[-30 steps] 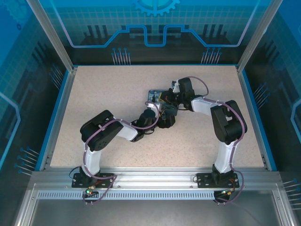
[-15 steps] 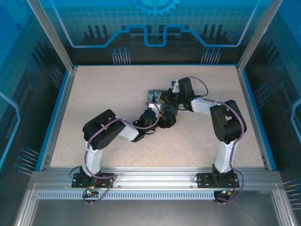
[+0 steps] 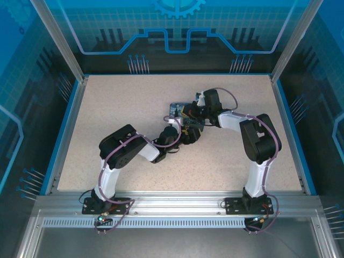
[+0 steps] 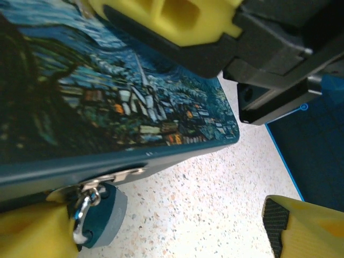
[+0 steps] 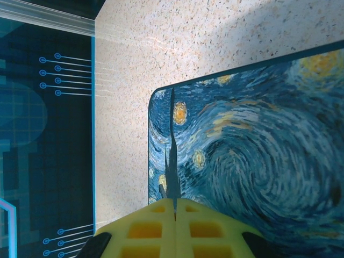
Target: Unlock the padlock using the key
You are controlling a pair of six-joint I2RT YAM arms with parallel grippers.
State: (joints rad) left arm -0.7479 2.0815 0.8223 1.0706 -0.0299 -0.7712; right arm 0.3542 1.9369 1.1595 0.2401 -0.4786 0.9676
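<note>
Yellow-fingered left gripper (image 4: 166, 228) nearest: jaws wide apart, nothing between, one finger (image 4: 32, 234) beside a metal ring (image 4: 81, 209) on the box (image 4: 123, 107) edge. Box flat on the table (image 3: 107, 123) middle, starry print up, just beyond. Right gripper (image 5: 174, 209) farther on: closed, tips down on the painted face.

The left arm (image 3: 121, 150) rises from its base at the near left, folds at a raised elbow and stretches its forearm right and slightly far, toward the middle. The left gripper (image 3: 188, 135) lies low there, its yellow fingers (image 4: 301, 228) set wide apart. The right arm (image 3: 260, 138) stands up from the near right, bends at the elbow and reaches left. The right gripper (image 3: 188, 112) sits just beyond the left one, its yellow fingers (image 5: 145, 231) pressed together along a thin seam.
</note>
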